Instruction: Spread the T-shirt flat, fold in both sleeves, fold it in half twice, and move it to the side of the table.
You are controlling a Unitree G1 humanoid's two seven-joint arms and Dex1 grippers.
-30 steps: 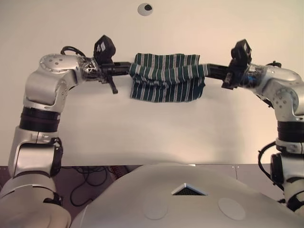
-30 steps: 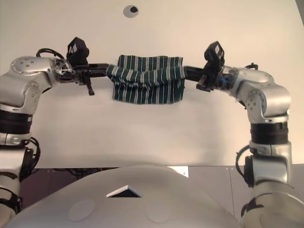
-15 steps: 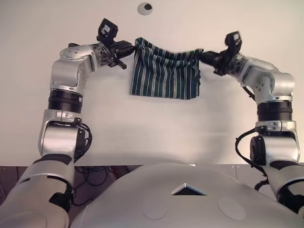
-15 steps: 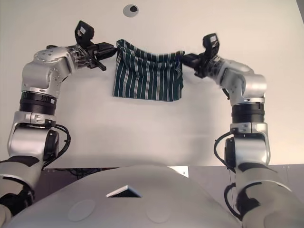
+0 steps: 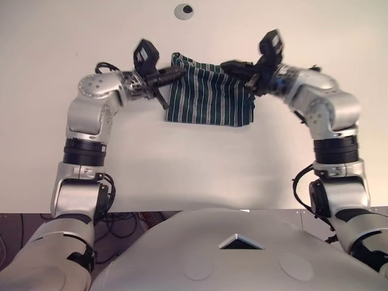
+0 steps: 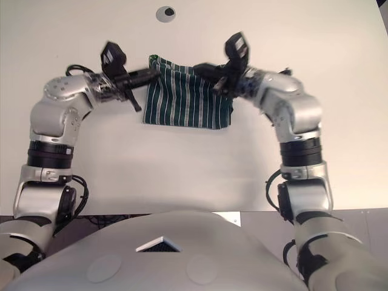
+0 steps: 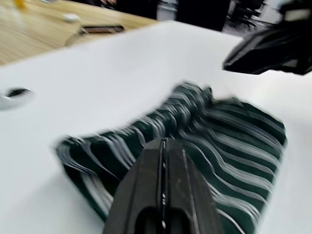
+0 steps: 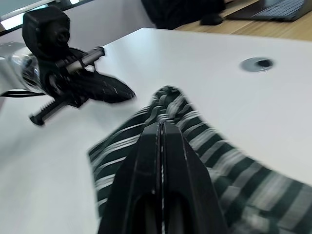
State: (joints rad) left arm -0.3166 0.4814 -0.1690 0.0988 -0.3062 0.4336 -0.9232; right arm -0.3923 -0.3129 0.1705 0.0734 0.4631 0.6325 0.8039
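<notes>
A dark green T-shirt with white stripes lies folded into a rough rectangle at the far middle of the white table. Its far left corner is bunched up. My left gripper is shut, its tip over the shirt's left edge near that corner. My right gripper is also shut and sits over the shirt's far edge, near the middle. In the left wrist view my left gripper points at the bunched ridge of the T-shirt. The right wrist view has my right gripper just above the striped T-shirt. I see no cloth between either pair of fingers.
A round cable hole sits in the table beyond the shirt. Bare white tabletop stretches to both sides and toward the near edge. A wooden desk stands past the far side.
Both grippers have moved inward from the shirt's upper corners. The right one swung left along the far edge, and the left one slid onto the left edge. The shirt lies flatter.
</notes>
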